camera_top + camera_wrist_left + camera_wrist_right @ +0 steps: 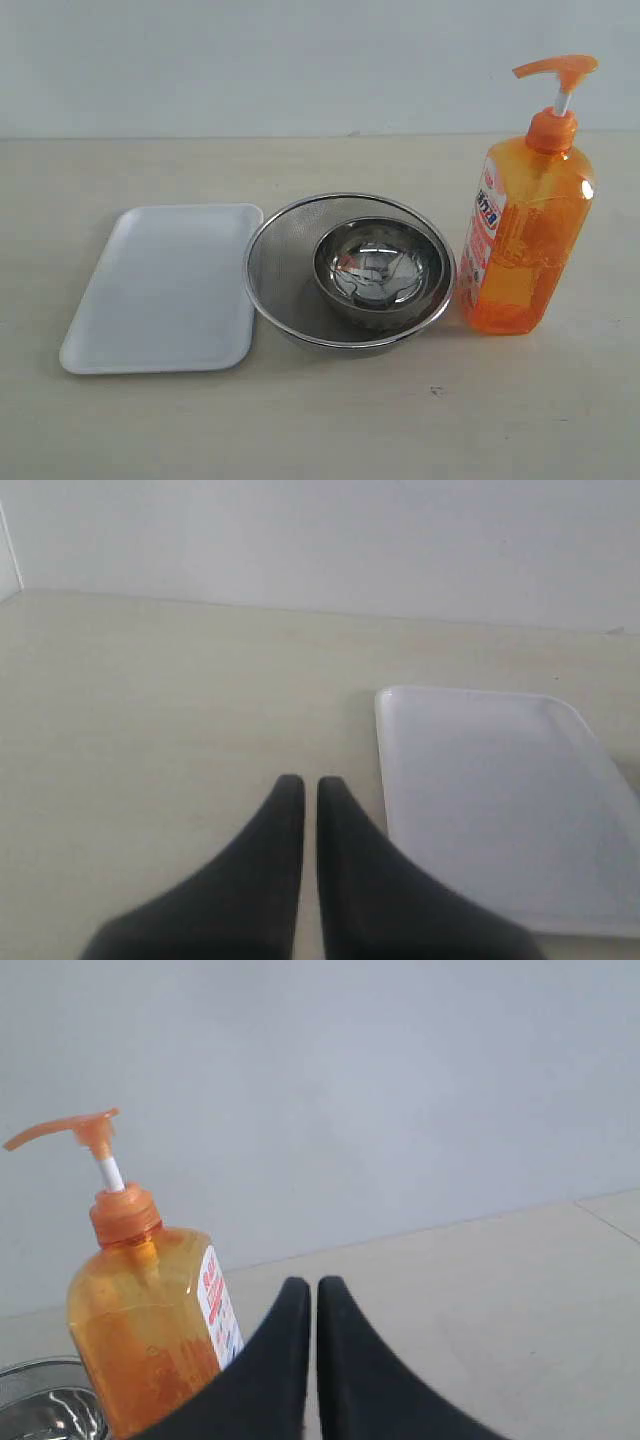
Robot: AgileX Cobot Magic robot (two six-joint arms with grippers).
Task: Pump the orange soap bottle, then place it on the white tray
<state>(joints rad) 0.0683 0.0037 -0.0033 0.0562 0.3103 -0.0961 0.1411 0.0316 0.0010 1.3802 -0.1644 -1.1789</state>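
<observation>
The orange soap bottle (525, 225) stands upright at the right of the table, pump head raised on its white stem. In the right wrist view the orange soap bottle (145, 1310) sits beside my right gripper (313, 1285), which is shut with nothing between its black fingers and does not touch the bottle. The white tray (165, 285) lies flat on the left, bare. My left gripper (310, 784) is shut and empty, hovering over the table just beside the white tray (500, 800). Neither gripper shows in the exterior view.
A round steel mesh strainer (285, 265) holding a smaller shiny steel bowl (380, 265) sits between tray and bottle, close to both. A pale wall runs behind the table. The strainer's rim (30, 1375) shows next to the bottle in the right wrist view.
</observation>
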